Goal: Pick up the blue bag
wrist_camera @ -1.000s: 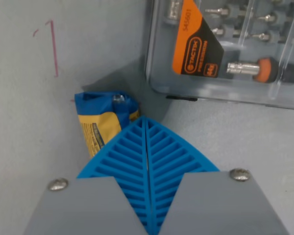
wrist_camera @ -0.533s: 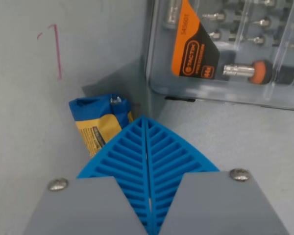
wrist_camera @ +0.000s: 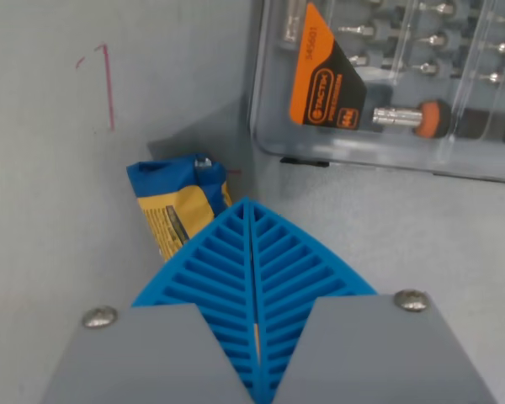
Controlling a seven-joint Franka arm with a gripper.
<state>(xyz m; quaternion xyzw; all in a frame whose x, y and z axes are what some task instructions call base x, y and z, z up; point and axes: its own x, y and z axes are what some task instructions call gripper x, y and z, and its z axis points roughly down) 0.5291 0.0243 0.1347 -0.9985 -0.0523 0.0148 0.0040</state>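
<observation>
The blue bag [wrist_camera: 175, 202], blue at the top with a yellow printed panel, hangs just to the wrist view's left of my fingertips. Its right edge is tucked in where the two blue ribbed fingers [wrist_camera: 210, 269] meet. My gripper [wrist_camera: 249, 204] is shut, the fingers pressed together along the centre line, pinching that edge of the bag. The fingers hide the bag's lower part. Grey table surface shows beneath the bag.
A clear plastic tool case [wrist_camera: 387, 84] with an orange label, bits and a screwdriver handle fills the top right, its near corner close to the bag. A thin red pen mark [wrist_camera: 108, 84] is on the grey table [wrist_camera: 50, 252] at upper left.
The table has shrunk slightly toward the picture's centre: the red mark slid right and the case label left, so the camera has risen. The bag stayed at the fingertips, wobbling a little.
</observation>
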